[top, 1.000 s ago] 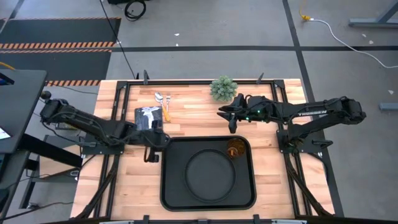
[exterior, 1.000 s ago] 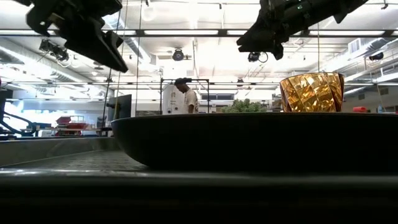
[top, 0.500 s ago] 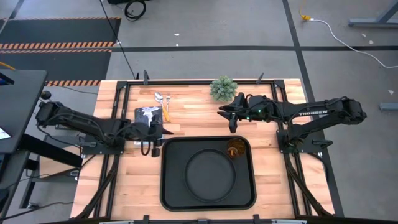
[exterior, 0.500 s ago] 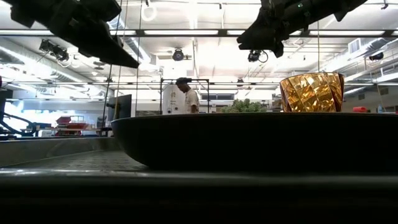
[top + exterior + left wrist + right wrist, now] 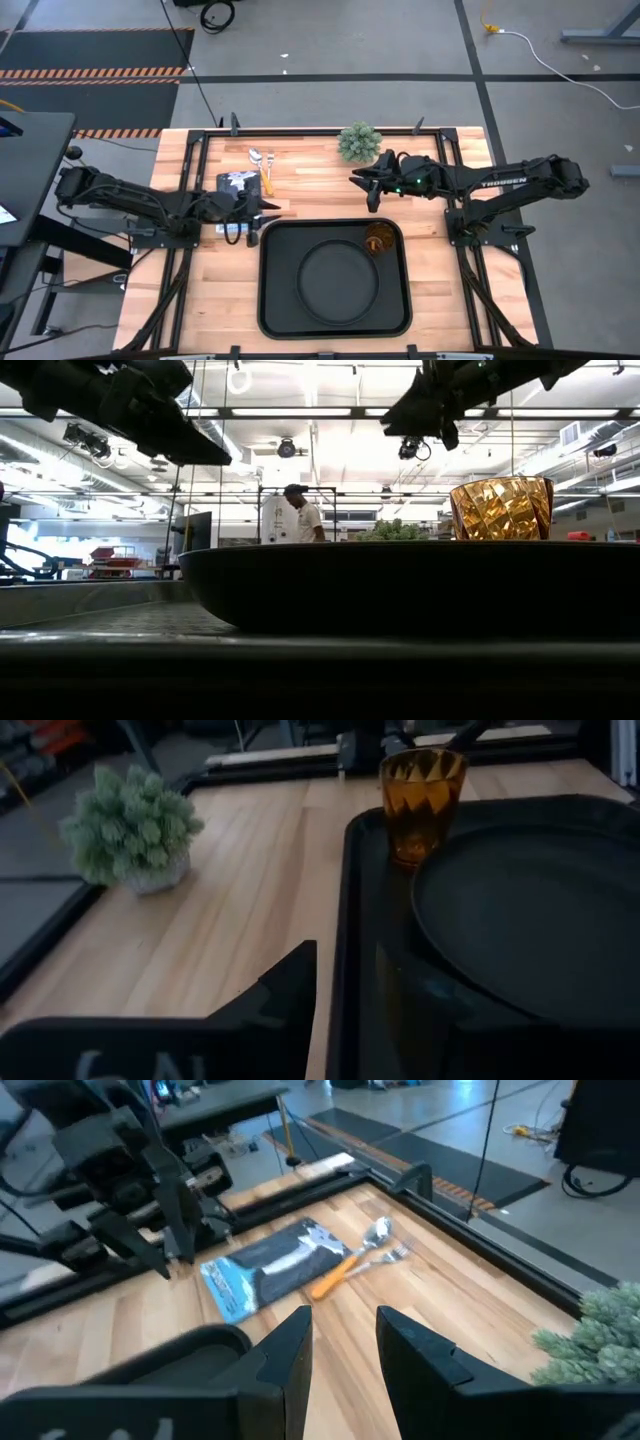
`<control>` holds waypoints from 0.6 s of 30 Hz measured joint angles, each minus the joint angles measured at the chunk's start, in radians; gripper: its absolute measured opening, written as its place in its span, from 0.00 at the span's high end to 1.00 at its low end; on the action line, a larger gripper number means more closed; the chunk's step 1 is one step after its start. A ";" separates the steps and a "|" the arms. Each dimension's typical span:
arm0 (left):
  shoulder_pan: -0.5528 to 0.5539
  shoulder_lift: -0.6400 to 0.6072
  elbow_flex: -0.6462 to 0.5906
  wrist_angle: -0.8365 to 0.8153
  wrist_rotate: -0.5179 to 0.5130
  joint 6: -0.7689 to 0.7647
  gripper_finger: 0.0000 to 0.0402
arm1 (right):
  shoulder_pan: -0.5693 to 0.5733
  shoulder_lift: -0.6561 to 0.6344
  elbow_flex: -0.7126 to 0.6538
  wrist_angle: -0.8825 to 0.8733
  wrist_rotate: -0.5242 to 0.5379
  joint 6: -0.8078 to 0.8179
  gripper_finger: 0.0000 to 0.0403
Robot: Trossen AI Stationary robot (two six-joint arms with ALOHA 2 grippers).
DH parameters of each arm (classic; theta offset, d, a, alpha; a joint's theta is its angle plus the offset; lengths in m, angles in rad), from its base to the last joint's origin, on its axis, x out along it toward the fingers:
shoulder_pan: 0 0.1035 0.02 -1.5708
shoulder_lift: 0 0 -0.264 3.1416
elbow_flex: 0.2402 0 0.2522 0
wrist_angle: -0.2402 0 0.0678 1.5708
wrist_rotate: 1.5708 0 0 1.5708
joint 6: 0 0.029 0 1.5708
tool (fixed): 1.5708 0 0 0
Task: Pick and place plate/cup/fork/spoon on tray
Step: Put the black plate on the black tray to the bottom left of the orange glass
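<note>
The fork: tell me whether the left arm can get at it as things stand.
Probably yes. The fork lies on bare wood beside the spoon, next to a blue-grey packet. The left gripper hovers just short of them, empty, with nothing in between. The spoon lies close, so the grip needs care.

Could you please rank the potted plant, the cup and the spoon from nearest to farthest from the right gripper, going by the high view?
From the right gripper:
1. Potted plant, just beyond it near the table's far edge.
2. Cup, on the tray's far right corner, slightly farther.
3. Spoon, well off toward the left arm's side.
</note>
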 joint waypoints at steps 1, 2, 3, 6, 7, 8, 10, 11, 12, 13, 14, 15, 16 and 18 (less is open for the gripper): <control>0.000 -0.012 0.000 -0.001 -0.002 0.010 0.71 | 0.009 0.000 0.000 0.012 0.000 0.005 0.70; 0.000 -0.023 0.000 0.010 -0.005 0.025 0.71 | 0.018 0.000 0.000 0.021 0.000 0.006 0.70; 0.000 -0.034 0.000 0.019 -0.007 0.036 0.71 | 0.026 0.000 0.000 0.024 0.001 0.006 0.70; 0.003 -0.061 0.000 0.038 -0.008 0.063 0.71 | 0.054 0.000 0.000 0.032 0.022 0.008 0.70; 0.005 -0.063 0.000 0.049 -0.007 0.063 0.71 | 0.067 0.000 0.000 0.032 0.040 0.013 0.70; 0.008 -0.065 0.000 0.054 -0.007 0.058 0.71 | 0.080 0.000 0.000 0.032 0.061 0.014 0.70; 0.008 -0.066 -0.014 0.088 -0.007 0.037 0.71 | 0.110 0.000 0.000 0.032 0.095 0.014 0.70; 0.007 -0.066 -0.030 0.119 -0.007 0.023 0.71 | 0.126 0.000 0.000 0.032 0.109 0.014 0.70; 0.006 -0.066 -0.051 0.149 -0.008 0.005 0.71 | 0.139 0.000 0.000 0.032 0.121 0.014 0.70; 0.006 -0.066 -0.075 0.180 -0.007 -0.009 0.71 | 0.153 0.000 0.000 0.032 0.132 0.014 0.70; 0.006 -0.066 -0.100 0.219 -0.007 -0.027 0.71 | 0.166 0.000 0.000 0.032 0.135 0.014 0.70; 0.006 -0.065 -0.121 0.251 -0.007 -0.043 0.71 | 0.177 0.000 0.000 0.031 0.137 0.014 0.70; 0.006 -0.066 -0.139 0.277 -0.008 -0.061 0.71 | 0.188 0.000 0.000 0.030 0.137 0.014 0.70; 0.006 -0.067 -0.164 0.300 -0.019 -0.094 0.71 | 0.211 0.000 0.000 0.030 0.137 0.013 0.70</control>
